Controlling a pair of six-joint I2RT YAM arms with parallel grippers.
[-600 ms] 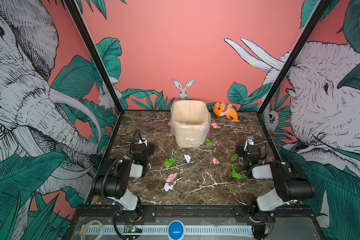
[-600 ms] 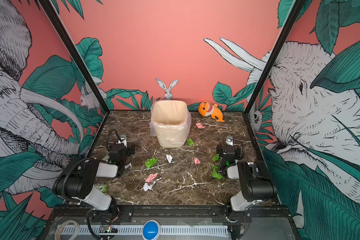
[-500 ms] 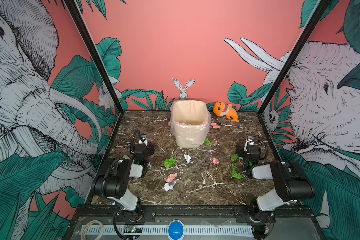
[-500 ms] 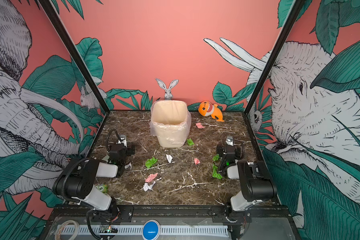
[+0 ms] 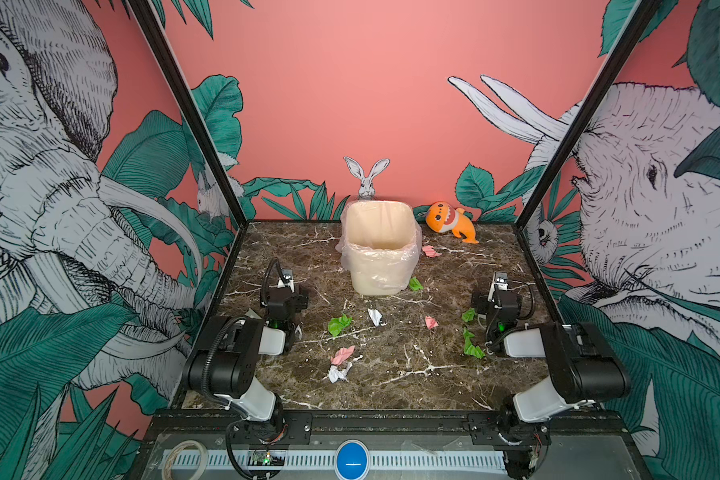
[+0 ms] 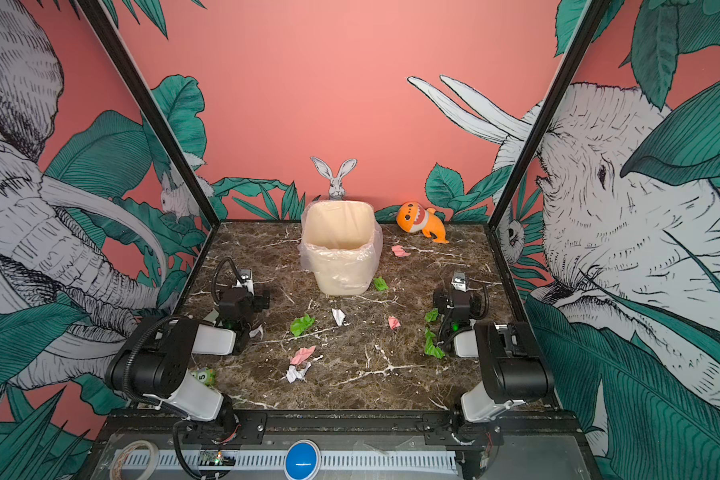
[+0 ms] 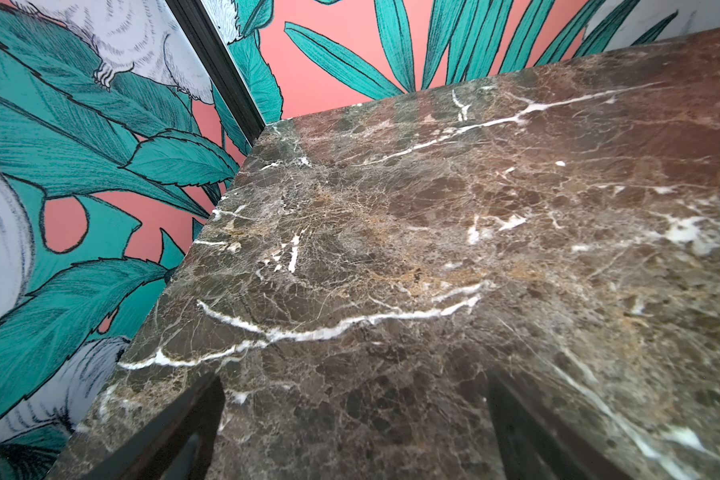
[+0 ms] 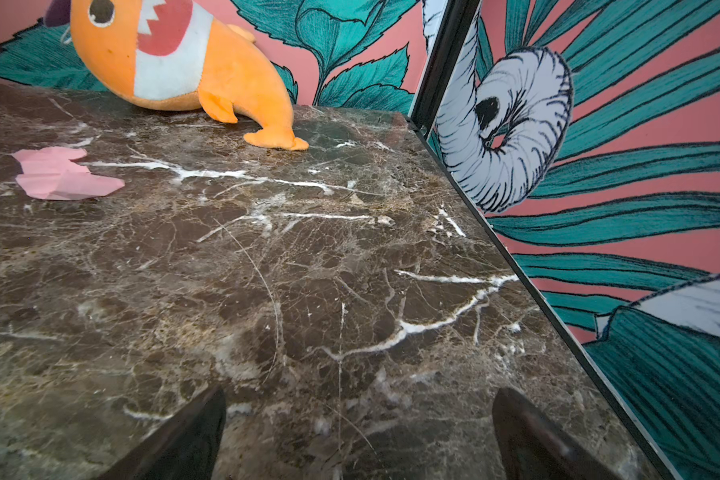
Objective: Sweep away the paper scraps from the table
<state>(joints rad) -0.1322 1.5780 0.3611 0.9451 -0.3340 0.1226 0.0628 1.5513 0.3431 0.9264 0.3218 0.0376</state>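
Lined bin (image 5: 378,249) blocking back centre, shark toy (image 5: 449,220) at back right, paper scraps (image 5: 339,324) littering middle, bare table (image 5: 391,390) near front

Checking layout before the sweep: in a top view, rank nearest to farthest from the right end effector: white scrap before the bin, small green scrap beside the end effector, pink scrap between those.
1. Small green scrap, right beside the right end effector.
2. Pink scrap, toward the middle.
3. White scrap, centre, before the bin.

Coral-pink walls (image 5: 371,83) carry drawn elephants (image 5: 38,208), a rabbit (image 5: 366,180), green leaves (image 5: 219,112).
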